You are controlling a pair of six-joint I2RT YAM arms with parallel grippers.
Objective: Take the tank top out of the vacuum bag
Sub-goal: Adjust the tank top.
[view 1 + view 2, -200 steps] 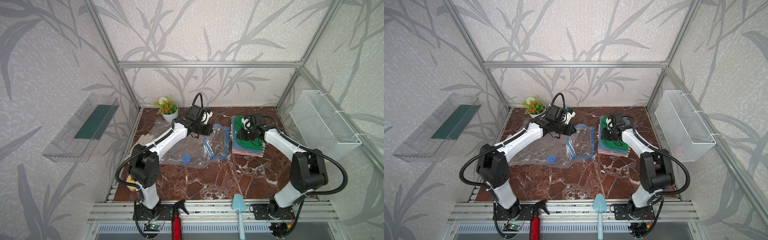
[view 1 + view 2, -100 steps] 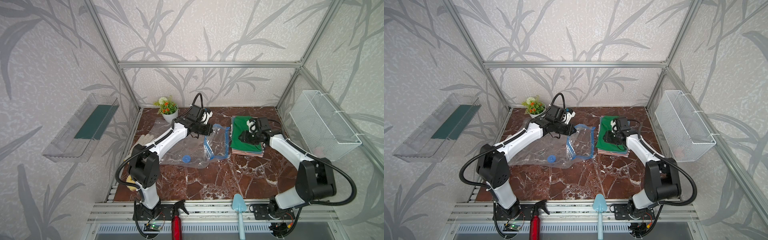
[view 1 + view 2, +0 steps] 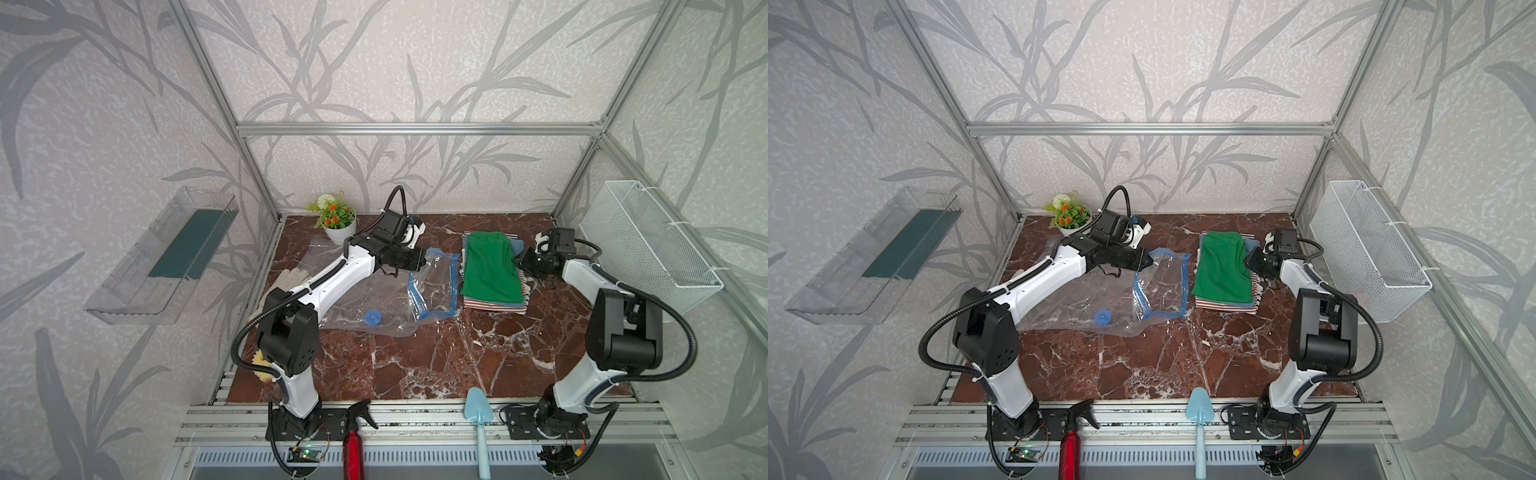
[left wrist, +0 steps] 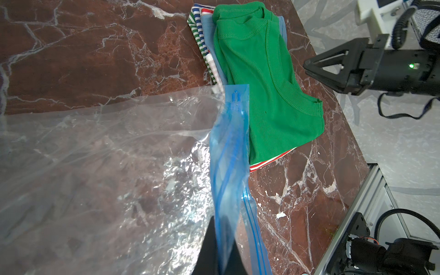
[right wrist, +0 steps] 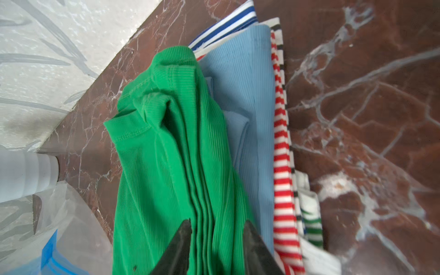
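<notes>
vacuum bag (image 3: 365,291) flat on table (image 3: 415,353) | green tank top (image 3: 490,266) outside it, atop clothes stack (image 3: 494,305) beside blue zip strip (image 4: 228,147) | left gripper (image 4: 219,257) pinching that strip | right gripper (image 5: 217,222) fingers narrowly parted, empty, at tank top's edge

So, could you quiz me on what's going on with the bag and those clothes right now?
1. True or false: the green tank top lies inside the vacuum bag.
2. What does the left gripper pinch? A) the bag's blue zip strip B) its round valve C) the flower pot
3. Does the right gripper stand open or shut?
Key: 1 false, it lies on the folded clothes pile; 2 A; 3 open.
</notes>
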